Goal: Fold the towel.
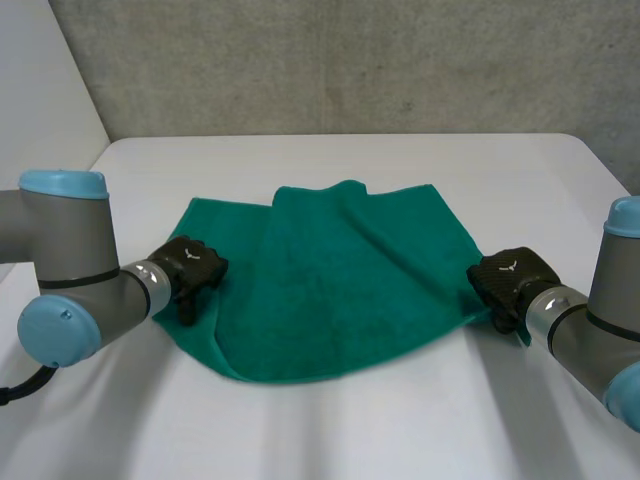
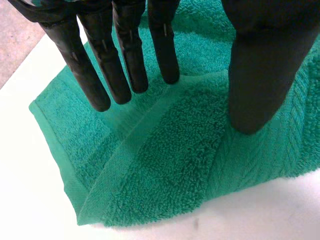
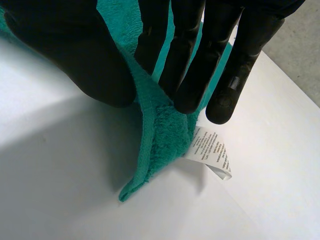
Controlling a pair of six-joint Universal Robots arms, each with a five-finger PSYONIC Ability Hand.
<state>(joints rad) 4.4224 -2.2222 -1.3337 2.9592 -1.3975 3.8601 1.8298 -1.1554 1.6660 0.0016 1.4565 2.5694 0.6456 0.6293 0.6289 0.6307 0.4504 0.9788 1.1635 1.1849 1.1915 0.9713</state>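
Note:
A green towel [image 1: 340, 290] lies on the white table [image 1: 330, 430], with one side folded over the middle so a double layer shows. My left hand [image 1: 190, 265] is at its left edge. Its fingers [image 2: 125, 60] are straight above a doubled corner of the towel [image 2: 175, 170], and the thumb tip rests on the pile apart from them, with nothing pinched. My right hand [image 1: 510, 275] is at the right edge. There the thumb [image 3: 85, 55] and fingers pinch the towel's corner [image 3: 160, 145], and a white care label [image 3: 212, 155] hangs beside it.
Bare white table surrounds the towel, with a wide strip along the near edge. A grey wall stands behind the far edge. Both arms come in from the left and right sides.

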